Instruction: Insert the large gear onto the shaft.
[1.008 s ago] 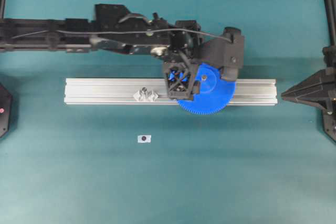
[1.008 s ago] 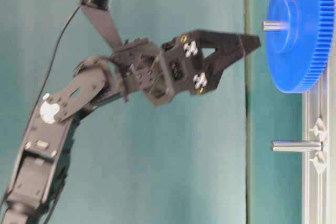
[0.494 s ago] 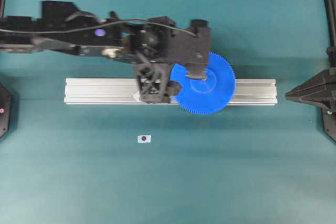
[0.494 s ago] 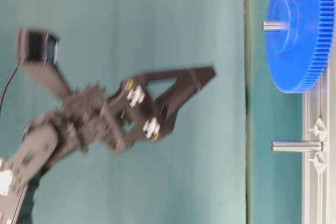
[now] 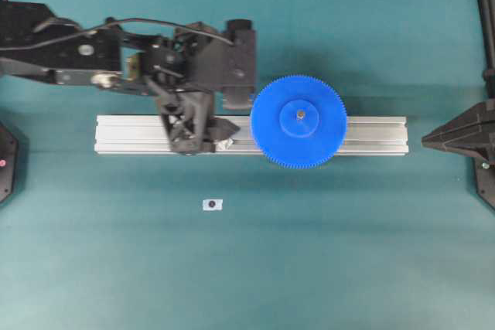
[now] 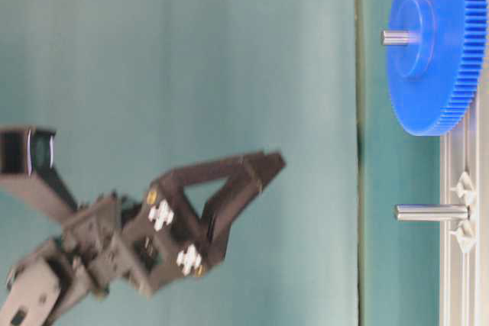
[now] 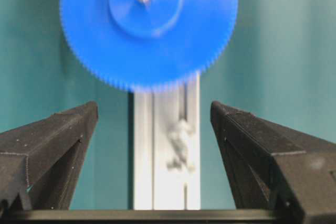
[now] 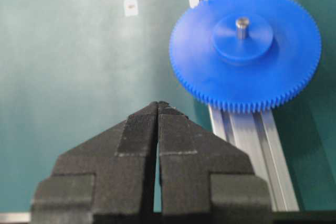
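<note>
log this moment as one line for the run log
large gear: seated on shaft, pin tip through hub | left hand: open, empty, apart from gear | right hand: shut, empty

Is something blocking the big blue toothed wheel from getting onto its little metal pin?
Nothing visible: the big blue toothed plastic gear already sits on the thin silver metal pin, whose tip pokes up through the hub.

Large gear (image 6: pixel 435 47) seated on shaft (image 6: pixel 396 37); left end effector (image 6: pixel 269 166) well apart, empty.
</note>
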You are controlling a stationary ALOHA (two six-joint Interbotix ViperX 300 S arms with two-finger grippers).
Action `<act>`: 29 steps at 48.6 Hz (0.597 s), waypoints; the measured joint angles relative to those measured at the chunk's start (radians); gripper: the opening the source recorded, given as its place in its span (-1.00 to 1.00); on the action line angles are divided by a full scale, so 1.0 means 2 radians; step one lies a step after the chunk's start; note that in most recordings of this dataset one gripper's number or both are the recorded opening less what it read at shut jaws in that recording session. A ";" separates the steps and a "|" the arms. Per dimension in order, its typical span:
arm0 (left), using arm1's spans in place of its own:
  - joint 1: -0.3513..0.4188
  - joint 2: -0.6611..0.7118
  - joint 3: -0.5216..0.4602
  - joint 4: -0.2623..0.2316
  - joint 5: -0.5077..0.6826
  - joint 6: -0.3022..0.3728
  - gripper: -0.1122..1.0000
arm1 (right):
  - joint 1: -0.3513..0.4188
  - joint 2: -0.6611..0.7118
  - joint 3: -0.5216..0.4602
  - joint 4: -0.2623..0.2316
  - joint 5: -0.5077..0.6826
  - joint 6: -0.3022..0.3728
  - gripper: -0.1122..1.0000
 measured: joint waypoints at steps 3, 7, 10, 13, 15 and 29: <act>-0.002 -0.012 0.009 0.000 -0.007 -0.005 0.78 | 0.001 -0.005 0.000 0.000 0.007 0.001 -0.78; -0.003 -0.029 0.023 0.000 -0.020 -0.010 0.78 | 0.001 -0.015 0.000 -0.002 0.016 0.000 -0.78; -0.004 -0.041 0.035 0.000 -0.028 -0.010 0.78 | 0.000 -0.021 0.000 -0.002 0.021 0.000 -0.78; -0.005 -0.053 0.048 0.000 -0.033 -0.010 0.78 | 0.000 -0.027 0.000 -0.004 0.022 0.000 -0.78; -0.007 -0.061 0.058 0.000 -0.035 -0.009 0.78 | 0.000 -0.029 0.000 -0.005 0.023 0.000 -0.78; -0.022 -0.117 0.116 0.001 -0.071 -0.012 0.78 | 0.000 -0.034 0.000 -0.005 0.031 0.000 -0.78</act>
